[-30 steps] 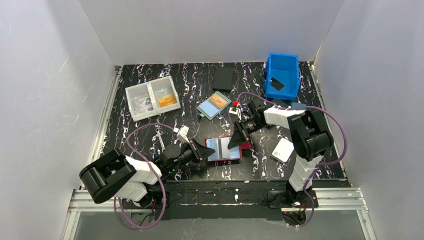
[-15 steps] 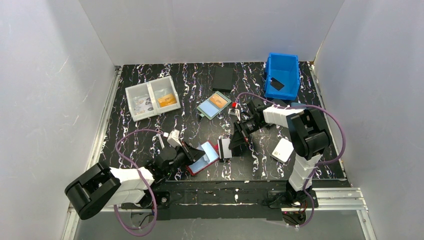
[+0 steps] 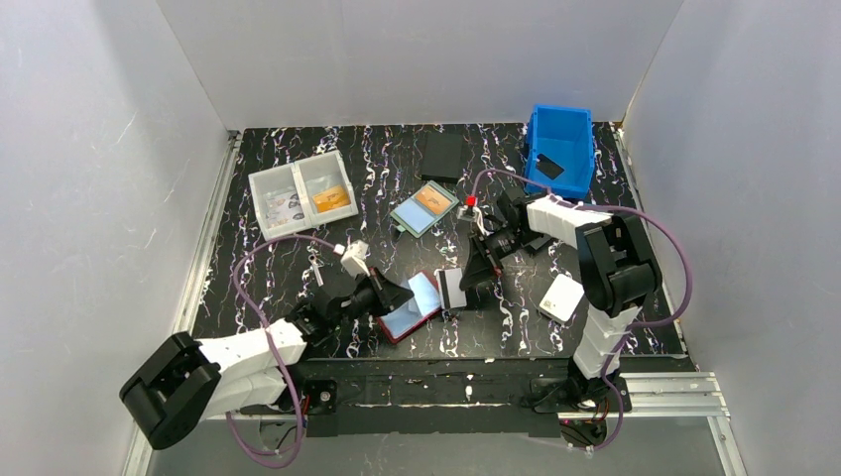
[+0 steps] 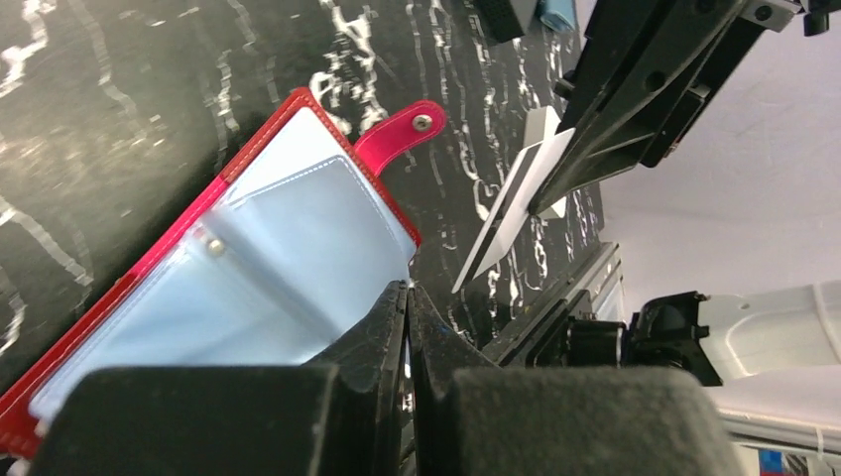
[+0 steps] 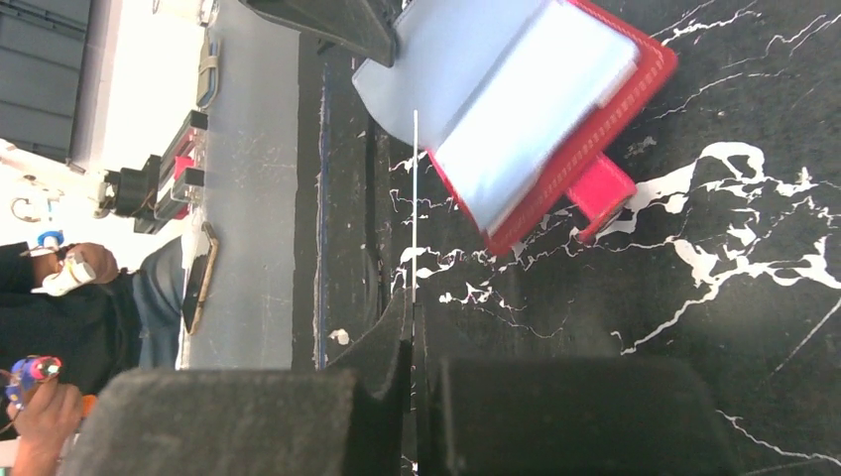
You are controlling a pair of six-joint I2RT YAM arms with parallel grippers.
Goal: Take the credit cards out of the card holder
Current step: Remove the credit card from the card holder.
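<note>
Red card holder [image 4: 298, 248] edge pinched, L tool [image 4: 407, 293]; R tool [image 5: 412, 317] clamps card [image 4: 511, 210], apart.

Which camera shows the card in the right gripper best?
The left wrist view. There the card looks big, pinched in the right gripper, clear of the card holder. The top view shows its flat face, but tiny. The right wrist view sees only its thin edge.

Both arms [image 3: 248, 347] are white, black-jointed (purple cables [image 3: 235, 293] attached), with black claws [image 4: 407, 290].
</note>
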